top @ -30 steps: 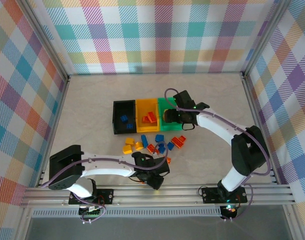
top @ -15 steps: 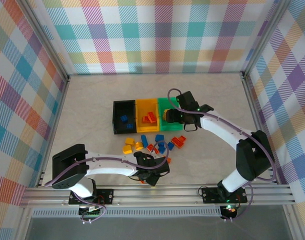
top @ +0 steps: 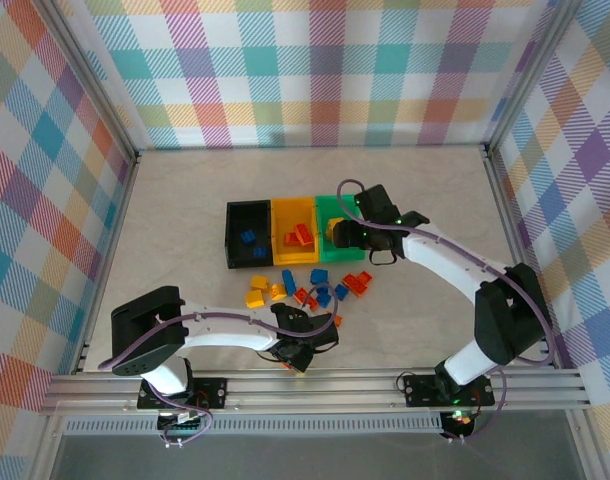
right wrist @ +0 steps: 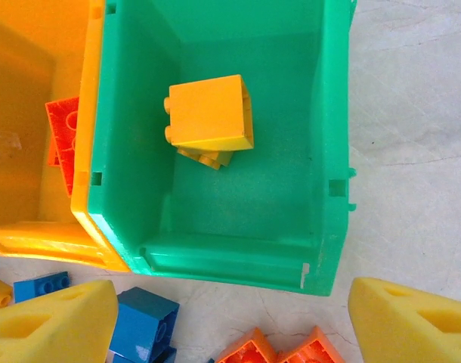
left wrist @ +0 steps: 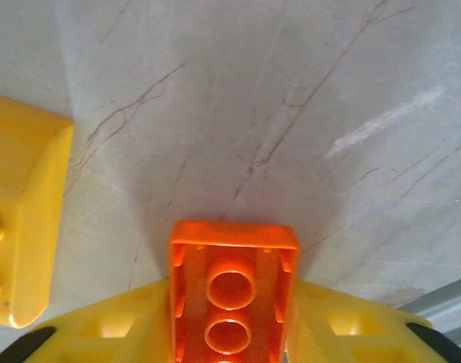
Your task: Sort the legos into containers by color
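Marbled surface beneath. Just closed left tool narrow on orange brick: grasp made, lift next. Holding right tool wide above green bin, yellow brick below.

The top camera sits high behind the near edge of the table and looks down over its whole surface. The left wrist camera is close above the tabletop by that near edge. The right wrist camera looks straight down into the green bin, which the top view shares.
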`<control>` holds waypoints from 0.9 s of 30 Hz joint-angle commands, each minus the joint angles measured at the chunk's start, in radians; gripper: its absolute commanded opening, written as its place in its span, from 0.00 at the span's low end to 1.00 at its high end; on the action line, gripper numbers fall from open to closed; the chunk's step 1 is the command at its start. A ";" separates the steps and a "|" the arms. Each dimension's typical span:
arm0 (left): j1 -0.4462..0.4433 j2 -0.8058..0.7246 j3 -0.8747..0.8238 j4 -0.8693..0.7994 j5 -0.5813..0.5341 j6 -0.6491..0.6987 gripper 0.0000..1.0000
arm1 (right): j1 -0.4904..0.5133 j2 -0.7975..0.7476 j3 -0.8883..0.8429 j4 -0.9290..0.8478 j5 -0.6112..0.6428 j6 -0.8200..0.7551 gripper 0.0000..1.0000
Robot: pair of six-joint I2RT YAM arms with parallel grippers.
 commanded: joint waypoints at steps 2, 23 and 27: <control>0.018 0.004 -0.008 -0.038 -0.026 0.008 0.31 | -0.009 -0.036 -0.020 0.014 -0.005 0.013 0.80; 0.505 -0.168 0.343 -0.038 -0.044 0.138 0.28 | -0.009 -0.090 -0.092 0.035 -0.021 0.034 0.80; 0.573 -0.021 0.474 -0.021 -0.040 0.156 0.28 | -0.010 -0.094 -0.109 0.039 -0.029 0.040 0.80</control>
